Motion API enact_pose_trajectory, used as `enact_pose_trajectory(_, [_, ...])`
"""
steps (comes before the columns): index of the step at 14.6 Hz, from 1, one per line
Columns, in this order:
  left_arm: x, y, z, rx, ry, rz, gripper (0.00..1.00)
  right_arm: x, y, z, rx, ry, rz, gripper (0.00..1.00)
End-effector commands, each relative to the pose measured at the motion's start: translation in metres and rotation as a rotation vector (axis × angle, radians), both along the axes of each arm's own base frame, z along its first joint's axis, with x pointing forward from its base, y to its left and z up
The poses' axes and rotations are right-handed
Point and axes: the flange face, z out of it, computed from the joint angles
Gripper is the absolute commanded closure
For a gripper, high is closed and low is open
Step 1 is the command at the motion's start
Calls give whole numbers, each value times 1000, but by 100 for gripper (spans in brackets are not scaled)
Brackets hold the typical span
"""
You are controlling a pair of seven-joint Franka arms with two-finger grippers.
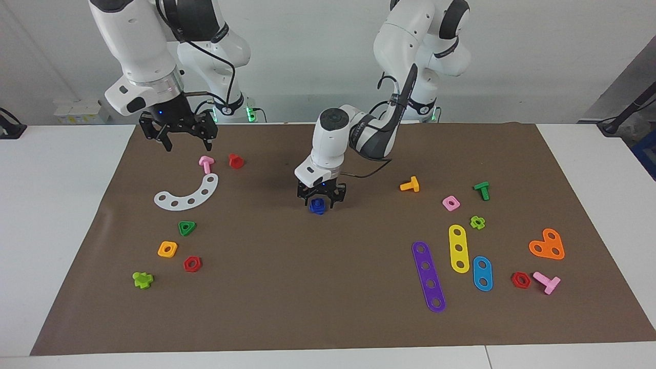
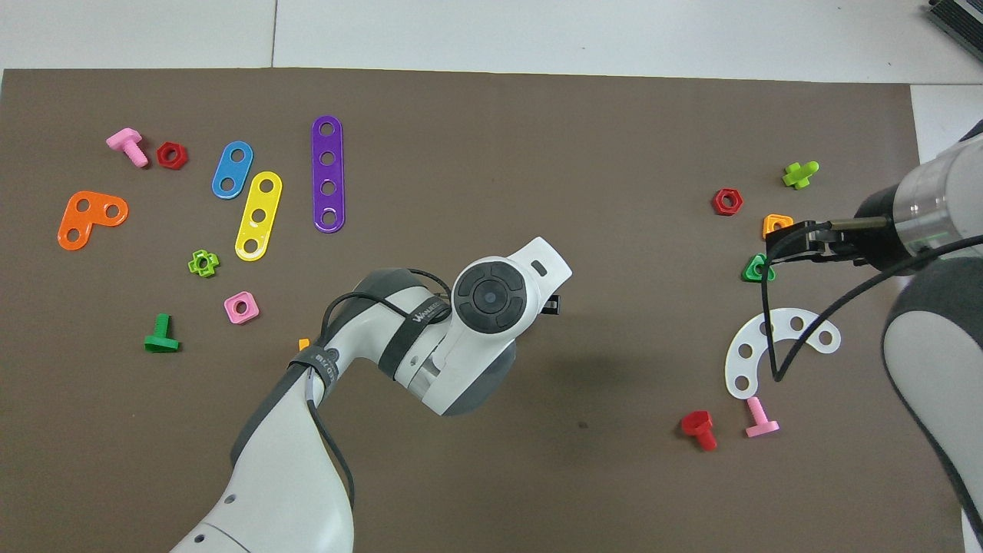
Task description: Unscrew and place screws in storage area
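Left jaws straddling blue screw [image 1: 317, 205], mid-mat

It looked like a robotics lab. Two white arms [image 1: 154, 51] stood at a white table [image 1: 51, 205]. A brown mat [image 1: 307, 287] covered it.

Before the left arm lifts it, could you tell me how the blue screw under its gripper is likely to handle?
The blue screw looks like small moulded plastic, so probably light and stiff. It sits on the mat with the left gripper low around it; its small size may let it twist or slip in the fingers. With what looks like a nut on it, it seems unlikely to roll far.
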Motion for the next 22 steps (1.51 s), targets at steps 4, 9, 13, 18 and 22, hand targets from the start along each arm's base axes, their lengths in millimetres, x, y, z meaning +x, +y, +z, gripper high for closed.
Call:
enact_pose_trajectory(4, [-6,0,-4,6,-25,5,29,-6,-3,1,5,-8,-18,0])
enact_pose_trajectory(9, [-9,1,-9,15,-17,3,37,-6,-3,0,5,-7,-18,0])
enact_pose_trajectory(13, [-9,2,-10,17,-15,3,55,-6,-3,1,5,-8,-18,0])
enact_pose_trajectory(18, [-7,1,-4,30,0,3,87,-6,-3,0,5,-7,-18,0])
enact_pose_trajectory(22, [6,-12,31,62,49,11,96,-7,-2,1,4,-1,-17,0])
